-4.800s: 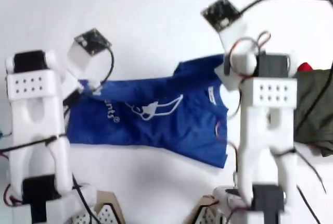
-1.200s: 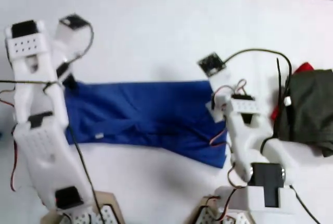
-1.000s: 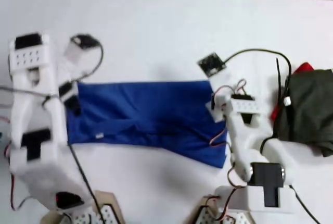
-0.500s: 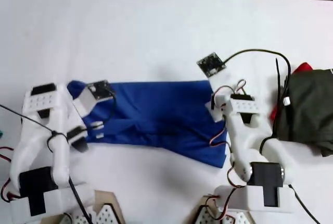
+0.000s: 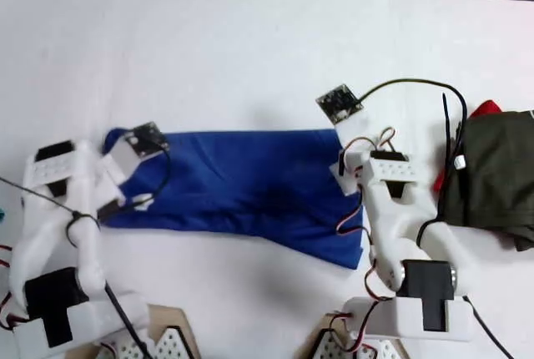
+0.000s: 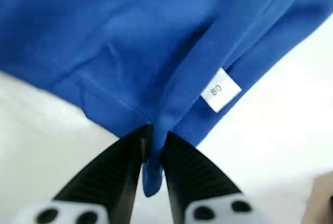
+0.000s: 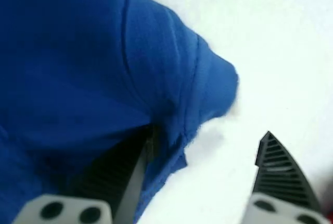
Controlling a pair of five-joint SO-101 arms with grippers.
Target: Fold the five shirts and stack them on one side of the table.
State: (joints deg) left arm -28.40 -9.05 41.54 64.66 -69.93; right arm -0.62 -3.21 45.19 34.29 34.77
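A blue shirt (image 5: 242, 184) lies folded lengthwise in the middle of the white table (image 5: 250, 50), print hidden. My left gripper (image 5: 133, 202) sits at the shirt's left end. In the left wrist view this gripper (image 6: 153, 153) is shut on the hem of the blue shirt (image 6: 130, 41), beside a small white label (image 6: 221, 89). My right gripper (image 5: 345, 167) rests at the shirt's right end. In the right wrist view it (image 7: 203, 166) stands open, with one finger (image 7: 125, 166) against the blue shirt (image 7: 78, 67) and the other over bare table.
A folded dark green shirt (image 5: 496, 175) lies at the right edge of the table on top of a red one (image 5: 486, 109). Both arm bases (image 5: 417, 309) stand at the near edge. The far half of the table is bare white cloth.
The shirt, earlier spread print-up, is now folded lengthwise. My left arm moved from the shirt's far-left corner and took hold of the shirt's near-left hem. The right arm drew back a little, then stayed still.
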